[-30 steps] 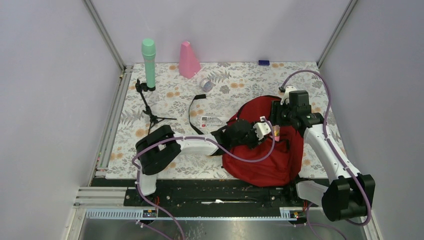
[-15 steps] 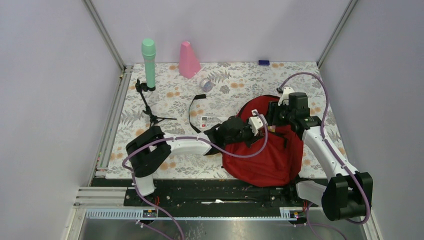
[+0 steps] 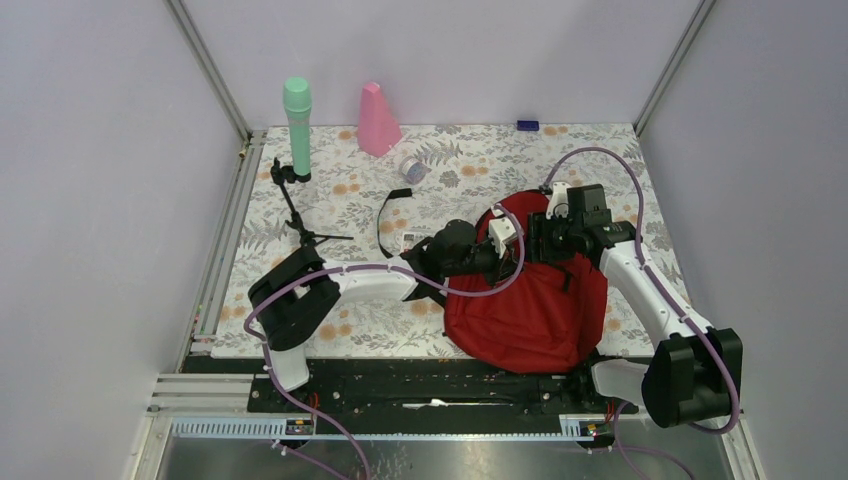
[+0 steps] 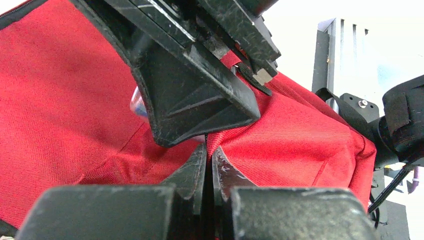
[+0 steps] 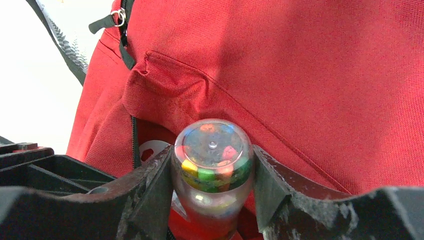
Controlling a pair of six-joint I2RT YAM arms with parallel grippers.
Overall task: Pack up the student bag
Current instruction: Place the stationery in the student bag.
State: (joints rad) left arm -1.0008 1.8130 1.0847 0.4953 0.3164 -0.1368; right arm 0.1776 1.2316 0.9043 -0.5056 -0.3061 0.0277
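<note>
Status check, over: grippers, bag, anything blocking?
Left gripper shut, pinching student bag fabric. Right gripper shut on clear tube of coloured pieces, at the bag's opening. Both grippers crowded close there.

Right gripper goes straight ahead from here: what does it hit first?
The right gripper would likely push its jar into the red bag, near the open pocket; depth unclear.
</note>
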